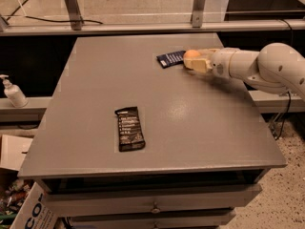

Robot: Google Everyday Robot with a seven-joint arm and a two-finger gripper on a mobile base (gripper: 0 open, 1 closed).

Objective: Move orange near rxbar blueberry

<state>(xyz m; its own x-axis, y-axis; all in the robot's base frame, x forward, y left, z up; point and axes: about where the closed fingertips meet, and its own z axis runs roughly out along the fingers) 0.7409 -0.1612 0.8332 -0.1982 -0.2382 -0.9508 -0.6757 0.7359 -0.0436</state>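
1. Gripper (194,61) is over the far-right part of the grey worktop (190,128). It reaches in from the right on a white arm (267,67).
2. Fingers (202,66) are opening around the orange (191,55). The fruit sits btwn them at the tips, w/ its round top showing above the tan pads. Can't tell if the orange touches the worktop.
3. Rxbar blueberry (170,58) lies flat on the worktop just left of the fingertips. It's dark navy w/ white lettering and sits at a slight angle. Its right end is right beside the orange; can't tell if they touch.
4. Black wrapper (129,128) is well apart from the fingers, to their left & toward the near edge. It lies flat, white text up, long axis approx front-to-back.
5. Pump bottle (13,92) stands upright far left of the fingers, off the worktop on a lower ledge.
6. Drawers (152,206) sit under the worktop's front edge, below & left of the fingers. Two knobs are visible.
7. Cardboard box (28,209) is at bottom left, far from the fingers, low beside the unit.
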